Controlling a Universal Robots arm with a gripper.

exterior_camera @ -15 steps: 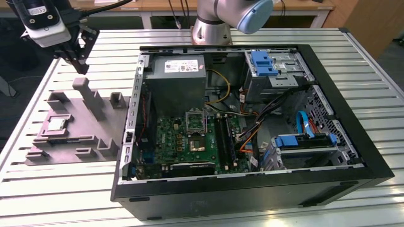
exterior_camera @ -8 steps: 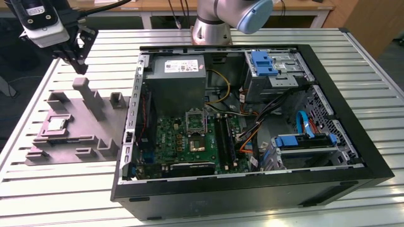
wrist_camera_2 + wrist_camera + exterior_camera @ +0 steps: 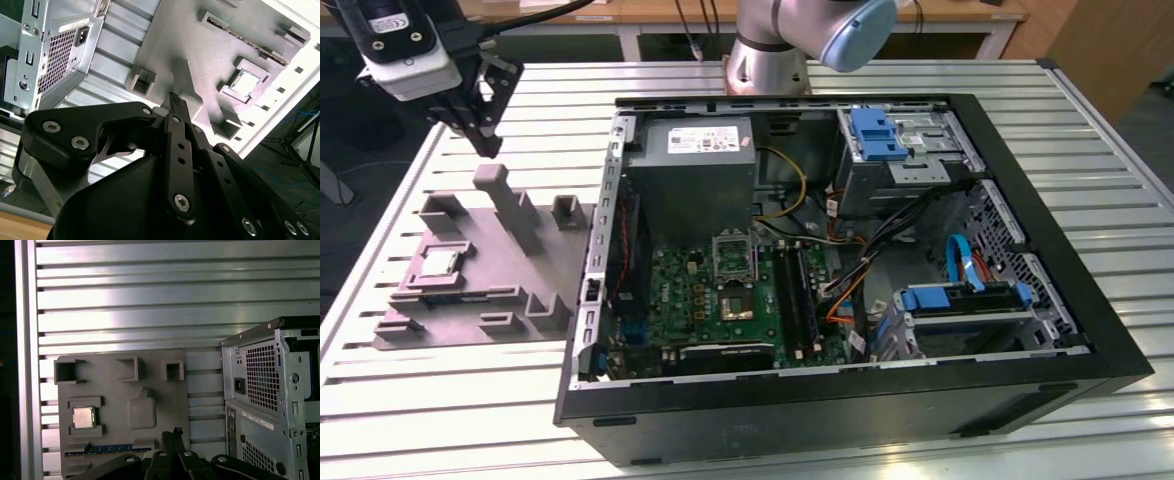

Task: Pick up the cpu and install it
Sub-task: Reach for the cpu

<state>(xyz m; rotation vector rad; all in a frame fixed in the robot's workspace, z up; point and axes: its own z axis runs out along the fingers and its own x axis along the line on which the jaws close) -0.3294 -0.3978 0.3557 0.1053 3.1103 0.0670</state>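
The hand (image 3: 486, 148) hangs over the far end of the tray (image 3: 467, 295), its black fingers pressed together on nothing. The cpu (image 3: 438, 263), a small flat square with a silvery metal top, lies in a framed recess of the tray. In the exterior view it is at about seven o'clock from the hand and well apart from it.

The tray is matte grey moulded plastic with raised blocks and posts. It sits on the ribbed metal worktop (image 3: 454, 400), at nine o'clock from the open black case (image 3: 854, 420).

The exterior view looks inside the case at a green motherboard (image 3: 707, 300). A grey power supply (image 3: 700, 190) with a white label is at twelve o'clock from it.

The first wrist view shows the case's perforated steel rear and a slim blue-patched stick (image 3: 107, 448) slotted beside the cpu (image 3: 83, 417).
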